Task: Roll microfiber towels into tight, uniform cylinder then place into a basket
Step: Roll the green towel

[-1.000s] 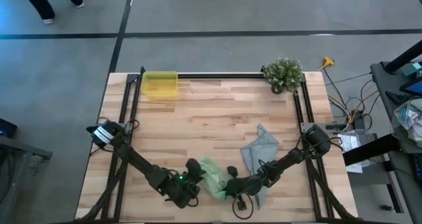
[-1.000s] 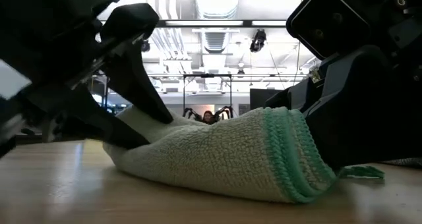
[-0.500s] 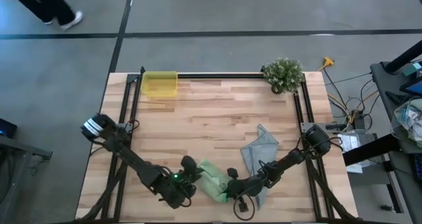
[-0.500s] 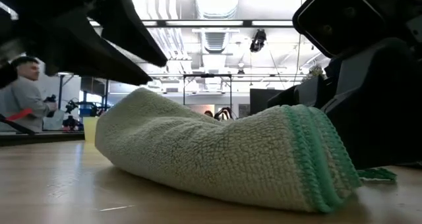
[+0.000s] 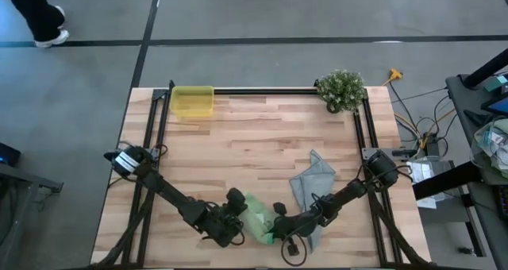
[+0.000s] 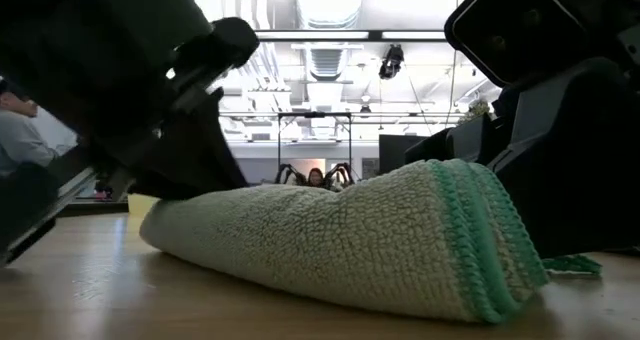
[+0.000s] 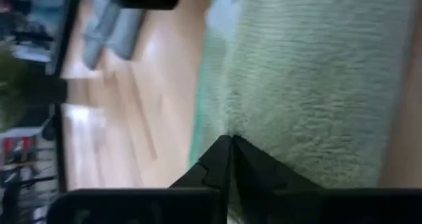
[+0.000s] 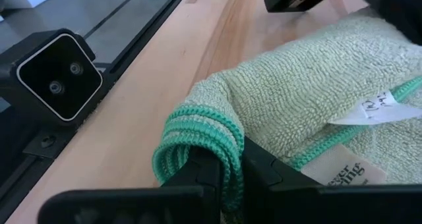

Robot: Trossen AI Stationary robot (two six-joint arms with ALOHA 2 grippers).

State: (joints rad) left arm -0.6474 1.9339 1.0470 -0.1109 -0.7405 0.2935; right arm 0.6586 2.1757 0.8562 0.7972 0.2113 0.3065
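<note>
The light green towel (image 5: 255, 216) lies folded into a thick bundle near the table's near edge, its white tag (image 8: 384, 109) on top. My left gripper (image 5: 237, 214) is shut at the bundle's left end and my right gripper (image 5: 275, 227) is shut at its right end. The grey-blue towel (image 5: 312, 183) lies loosely crumpled on the wood just beyond the right arm. At the far left corner stands the yellow basket (image 5: 193, 101). My left gripper has its shut fingertips (image 7: 229, 145) on the green towel's top surface near its left end (image 6: 190, 215), slanting down from the table's left. How much cloth is caught between them, I cannot tell. The towel rests on the table. My right gripper pinches the towel's folded right end, where several layers of teal hem (image 8: 198, 140) stack up. The fingers come nearly level from the table's right side. That end and the bundle's underside stay on the wood.
A potted plant (image 5: 341, 89) stands at the far right corner. A small black camera (image 8: 56, 76) sits at the near edge close to the towel. Bare wood (image 5: 262, 143) stretches between the towels and the basket. A person walks on the floor beyond the table.
My left gripper has lifted off the towel's left end and drawn back toward the table's left, then come back down onto that end and shut. The towel's left end puffed up while it was free and now lies lower.
</note>
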